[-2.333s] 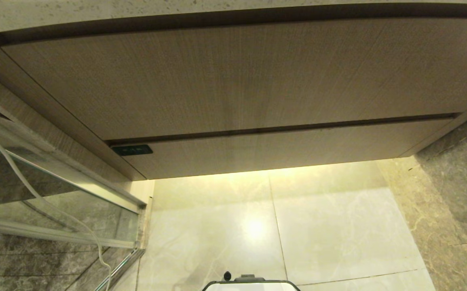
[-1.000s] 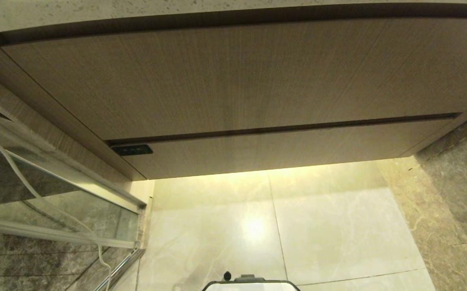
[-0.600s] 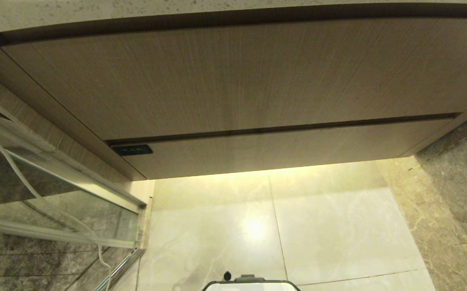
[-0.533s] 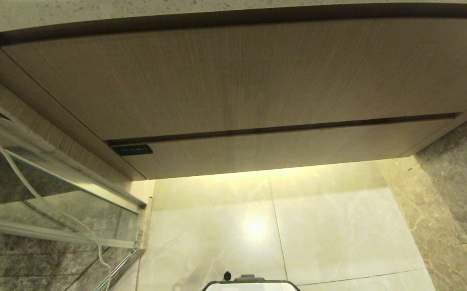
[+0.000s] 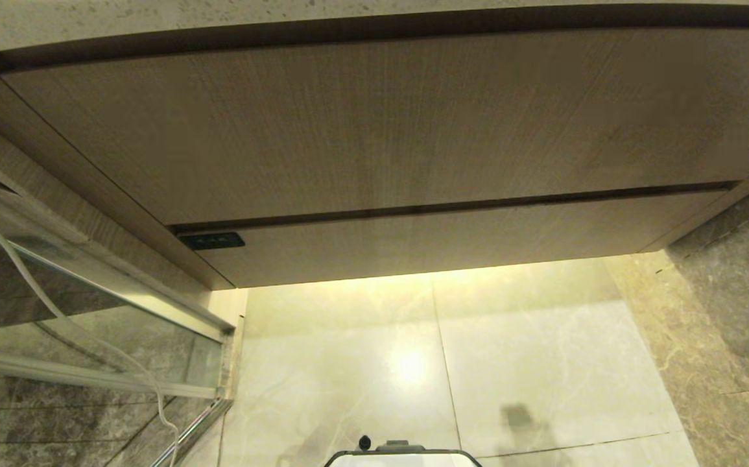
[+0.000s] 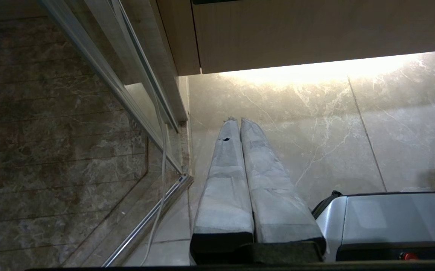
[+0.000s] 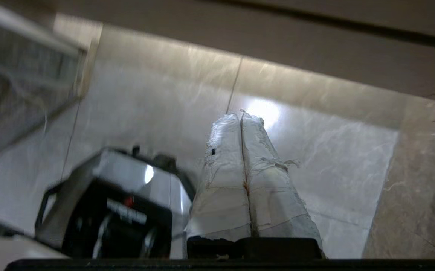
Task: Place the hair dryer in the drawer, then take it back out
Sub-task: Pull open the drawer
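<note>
the drawer (image 5: 452,237) with its small black label (image 5: 211,240) sits pushed in across the middle of the head view, under a taller panel (image 5: 374,123). left gripper (image 6: 237,120) and right gripper (image 7: 241,114) both have fingers pressed together, empty, over the pale floor tiles (image 5: 543,363).

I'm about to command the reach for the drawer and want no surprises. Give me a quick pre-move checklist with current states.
1. Wide shallow wood-grain drawer with the small black label: shut flush under the taller wood-grain panel; not ok, needs opening.
2. Small white hair dryer: in no view; cannot tell.
3. Right gripper: wrapped fingers pressed together, holding nothing; ok.
4. Left gripper: shut, holding nothing, low beside the robot's grey base; ok.
5. Loose white cable by the glass partition: left of the drawer; ok.
</note>
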You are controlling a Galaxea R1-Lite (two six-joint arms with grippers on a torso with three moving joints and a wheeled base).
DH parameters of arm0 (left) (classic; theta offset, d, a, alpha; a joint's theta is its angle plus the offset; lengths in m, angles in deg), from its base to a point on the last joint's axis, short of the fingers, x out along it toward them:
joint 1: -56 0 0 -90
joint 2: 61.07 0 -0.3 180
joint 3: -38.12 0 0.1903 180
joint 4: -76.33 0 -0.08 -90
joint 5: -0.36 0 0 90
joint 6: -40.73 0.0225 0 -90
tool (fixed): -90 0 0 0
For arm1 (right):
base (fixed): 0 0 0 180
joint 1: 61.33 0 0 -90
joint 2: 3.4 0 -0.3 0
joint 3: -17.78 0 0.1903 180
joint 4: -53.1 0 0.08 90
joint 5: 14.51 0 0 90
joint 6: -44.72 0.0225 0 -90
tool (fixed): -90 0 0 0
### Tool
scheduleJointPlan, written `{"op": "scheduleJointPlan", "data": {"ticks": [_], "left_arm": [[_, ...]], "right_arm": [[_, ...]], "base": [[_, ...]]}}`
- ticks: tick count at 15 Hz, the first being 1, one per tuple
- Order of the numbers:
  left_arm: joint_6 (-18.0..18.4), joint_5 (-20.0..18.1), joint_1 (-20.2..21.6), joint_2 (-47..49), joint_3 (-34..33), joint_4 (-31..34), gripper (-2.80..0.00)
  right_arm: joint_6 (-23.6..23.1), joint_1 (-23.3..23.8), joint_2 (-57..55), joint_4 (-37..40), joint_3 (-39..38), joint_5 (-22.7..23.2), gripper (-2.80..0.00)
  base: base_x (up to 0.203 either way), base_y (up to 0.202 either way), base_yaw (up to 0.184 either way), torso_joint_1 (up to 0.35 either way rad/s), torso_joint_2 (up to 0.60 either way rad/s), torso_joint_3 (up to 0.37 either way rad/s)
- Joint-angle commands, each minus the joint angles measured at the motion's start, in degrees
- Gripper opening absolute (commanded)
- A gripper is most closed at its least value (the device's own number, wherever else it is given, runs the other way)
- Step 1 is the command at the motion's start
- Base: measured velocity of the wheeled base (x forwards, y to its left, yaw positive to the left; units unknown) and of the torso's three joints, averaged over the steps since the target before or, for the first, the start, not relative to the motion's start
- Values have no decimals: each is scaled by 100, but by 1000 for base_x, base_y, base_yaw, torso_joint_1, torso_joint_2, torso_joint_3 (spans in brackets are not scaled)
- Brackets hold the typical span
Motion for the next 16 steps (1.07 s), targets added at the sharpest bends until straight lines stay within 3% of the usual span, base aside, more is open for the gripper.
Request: {"op": "scheduleJointPlan", "data": {"ticks": [1,3,4,5,7,9,10,12,14,16], "left_arm": [[2,0,0,0,0,-1,-280],[2,0,0,0,-7,-1,-280],[2,0,0,0,0,-1,-280],[2,0,0,0,-9,-1,-280],[2,0,0,0,0,-1,-280],[2,0,0,0,-9,-1,-280],[2,0,0,-1,-5,-1,-280],[2,0,0,0,0,-1,-280],[2,0,0,0,0,-1,-280],[2,0,0,-3,-4,-1,-280]], "right_arm": [[-397,-321,-1568,528,527,37,-280],[-1088,-434,-2034,1463,909,89,-280],[-1397,-461,-2214,1640,955,98,-47],[-1786,-483,-2362,1691,977,73,0],[-2554,-421,-2599,1686,1026,8,0],[-2939,-305,-2682,1499,1055,-354,0],[-3294,-302,-2690,1333,975,-745,0],[-4050,-304,-2663,808,603,-984,0],[-4761,-347,-2575,-54,-197,-980,0],[-5261,-367,-2560,-1899,-1230,-762,0]], "base": [[0,0,0,0,0,0],[0,0,0,0,0,0],[0,0,0,0,0,0],[0,0,0,0,0,0],[0,0,0,0,0,0],[0,0,0,0,0,0],[0,0,0,0,0,0],[0,0,0,0,0,0],[0,0,0,0,0,0],[0,0,0,0,0,0]]}}
